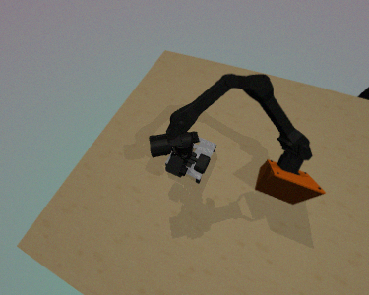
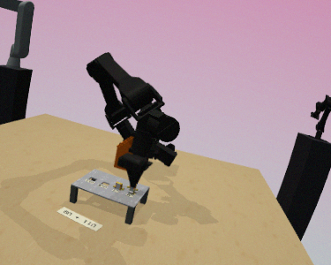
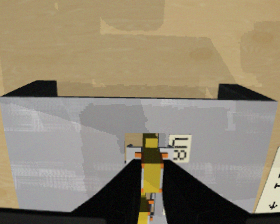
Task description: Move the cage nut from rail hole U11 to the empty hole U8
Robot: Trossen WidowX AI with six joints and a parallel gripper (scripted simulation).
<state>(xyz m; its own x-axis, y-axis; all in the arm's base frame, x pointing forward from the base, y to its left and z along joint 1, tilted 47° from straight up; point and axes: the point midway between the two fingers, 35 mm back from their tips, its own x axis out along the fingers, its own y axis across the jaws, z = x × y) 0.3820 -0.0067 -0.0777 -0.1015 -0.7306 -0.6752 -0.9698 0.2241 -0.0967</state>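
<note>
The rail plate [image 1: 207,147] [image 2: 103,190] [image 3: 50,145] is showing mottled grey above black legs; the table [image 1: 110,216] [image 2: 200,243] [image 3: 175,65] is showing speckled tan. The nut [image 3: 152,176] is gleaming yellow with orange marks. Near, the cream strip [image 2: 78,219] [image 3: 270,192] is bearing black lettering.

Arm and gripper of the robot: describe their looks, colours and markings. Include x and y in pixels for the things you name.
The six-joint arm [image 1: 243,81] [image 2: 134,90] is matte black, with chunky rounded joints and straight links. The gripper [image 2: 133,186] [image 3: 151,167] is black too, its fingers broad at the back and tapering to narrow tips. No cable or lettering can be made out on either.
</note>
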